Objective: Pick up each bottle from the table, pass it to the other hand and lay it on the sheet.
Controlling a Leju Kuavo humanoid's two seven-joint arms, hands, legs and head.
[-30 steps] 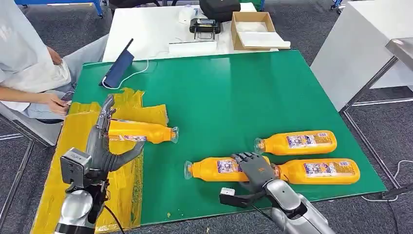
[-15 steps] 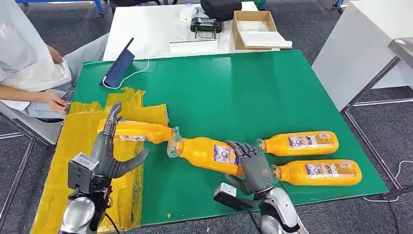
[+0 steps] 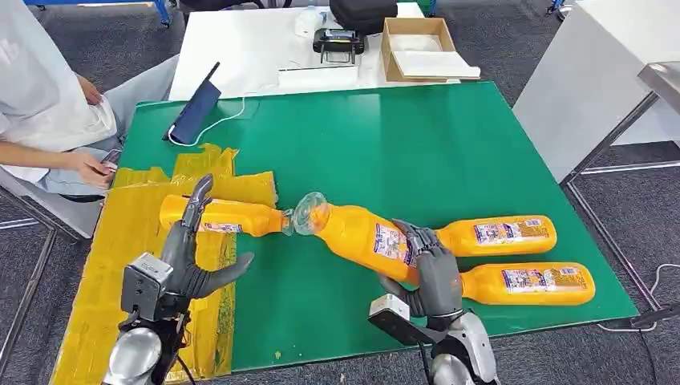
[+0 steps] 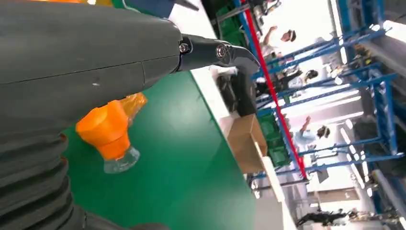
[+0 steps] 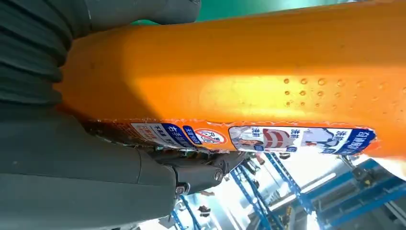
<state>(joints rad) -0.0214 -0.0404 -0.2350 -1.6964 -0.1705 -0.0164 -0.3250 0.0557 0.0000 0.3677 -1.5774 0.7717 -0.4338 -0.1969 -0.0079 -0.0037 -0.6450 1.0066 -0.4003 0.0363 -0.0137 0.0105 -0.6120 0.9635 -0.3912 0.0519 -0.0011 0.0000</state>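
An orange bottle [image 3: 365, 237] is gripped by the right hand [image 3: 433, 271] above the green counter [image 3: 377, 152], cap toward a second bottle [image 3: 220, 215] laid on the yellow sheet [image 3: 136, 265]. The left hand's [image 3: 188, 257] fingers are spread wide, holding nothing.

- My right hand [image 5: 95, 158] grips an orange bottle [image 5: 249, 86], thumb and fingers wrapped around its body.
- Its printed label [image 5: 249, 139] faces the camera.
- Green tabletop [image 5: 268, 7] lies beyond.
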